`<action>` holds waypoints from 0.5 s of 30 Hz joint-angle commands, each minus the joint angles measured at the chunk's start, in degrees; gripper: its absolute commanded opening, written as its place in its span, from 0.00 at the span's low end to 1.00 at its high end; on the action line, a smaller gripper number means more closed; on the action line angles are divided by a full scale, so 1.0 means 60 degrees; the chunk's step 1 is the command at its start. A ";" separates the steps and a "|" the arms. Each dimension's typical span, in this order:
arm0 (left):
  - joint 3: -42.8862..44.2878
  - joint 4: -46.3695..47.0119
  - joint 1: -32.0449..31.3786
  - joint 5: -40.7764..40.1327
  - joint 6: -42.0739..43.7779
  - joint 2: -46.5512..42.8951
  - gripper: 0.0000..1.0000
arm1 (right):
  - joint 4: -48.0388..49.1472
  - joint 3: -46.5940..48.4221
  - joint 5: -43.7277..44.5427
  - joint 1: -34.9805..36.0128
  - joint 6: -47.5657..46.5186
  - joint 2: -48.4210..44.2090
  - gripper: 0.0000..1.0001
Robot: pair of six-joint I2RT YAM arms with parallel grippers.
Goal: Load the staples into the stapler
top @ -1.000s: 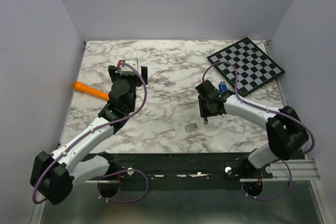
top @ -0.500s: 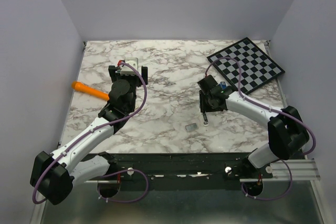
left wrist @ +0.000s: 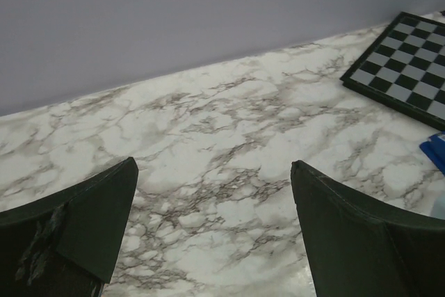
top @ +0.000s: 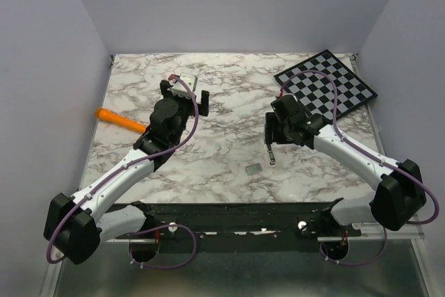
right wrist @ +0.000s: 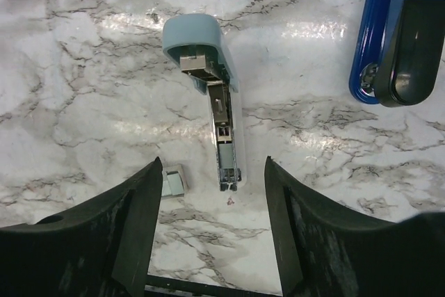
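Observation:
The stapler is opened out. Its light blue top (right wrist: pixel 208 95) is swung up, with the silvery channel facing up, and shows as a thin sliver in the top view (top: pixel 270 152). A second, dark blue stapler (right wrist: pixel 389 26) lies apart at the upper right. The staples (right wrist: pixel 172 180), a small silvery block, lie just left of the channel's near end, and also show in the top view (top: pixel 254 169). My right gripper (right wrist: pixel 212 168) is open and empty, hovering above the channel's near end (top: pixel 272 137). My left gripper (left wrist: pixel 214 168) is open and empty over bare marble at the back left (top: pixel 185 92).
An orange pen-like stick (top: pixel 122 121) lies at the left of the table. A black and white checkerboard (top: pixel 327 86) lies at the back right, also in the left wrist view (left wrist: pixel 410 67). A dark rail (top: pixel 229 210) runs along the near table edge.
My right gripper has drawn back and up from the stapler, which stays on the table. My left gripper has swung to the right and a little toward the back.

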 commanded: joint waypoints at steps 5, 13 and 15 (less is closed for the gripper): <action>0.2316 -0.2360 -0.0076 0.4375 -0.1407 0.2131 0.99 | 0.1148 -0.2260 -0.1311 -0.0041 0.0221 -0.1995 0.65; 0.4278 -0.3751 -0.0617 0.6692 -0.1628 0.4477 0.99 | 0.4855 -0.5295 -0.1533 0.0047 -0.0087 -0.3653 0.64; 0.4790 -0.3899 -0.0895 0.6809 -0.1686 0.5151 0.99 | 0.5165 -0.5618 -0.1430 0.0077 -0.0248 -0.3609 0.61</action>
